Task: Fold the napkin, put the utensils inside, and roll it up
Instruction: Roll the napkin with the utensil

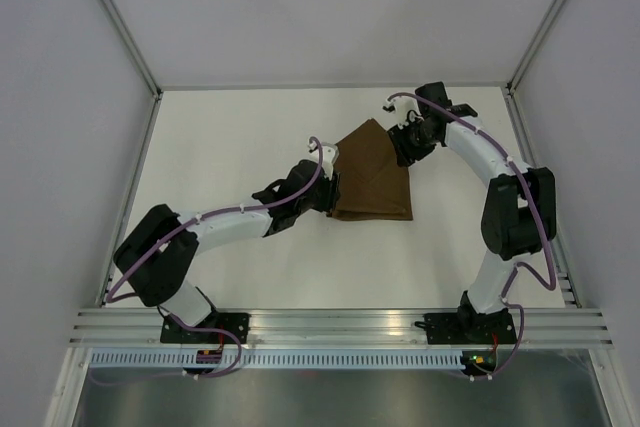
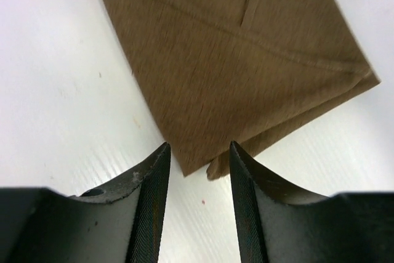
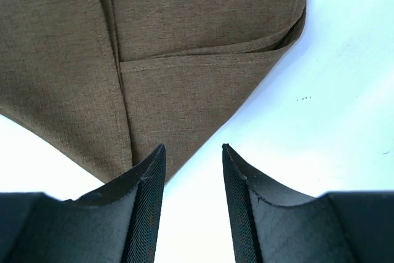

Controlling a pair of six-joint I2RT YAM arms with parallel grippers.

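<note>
The dark-brown napkin (image 1: 372, 172) lies folded on the white table, a roughly five-sided shape with its point toward the back. It also shows in the left wrist view (image 2: 234, 60) and the right wrist view (image 3: 160, 60), with folded layers and seams visible. My left gripper (image 1: 330, 190) is open and empty at the napkin's left near corner, its fingertips (image 2: 161, 152) just short of the cloth corner. My right gripper (image 1: 408, 152) is open and empty at the napkin's right far edge; its left fingertip (image 3: 157, 152) is over the cloth edge. The utensil is out of view.
Grey walls with aluminium posts (image 1: 115, 22) enclose the table on three sides. An aluminium rail (image 1: 340, 322) holds both arm bases at the near edge. White tabletop (image 1: 230, 127) surrounds the napkin.
</note>
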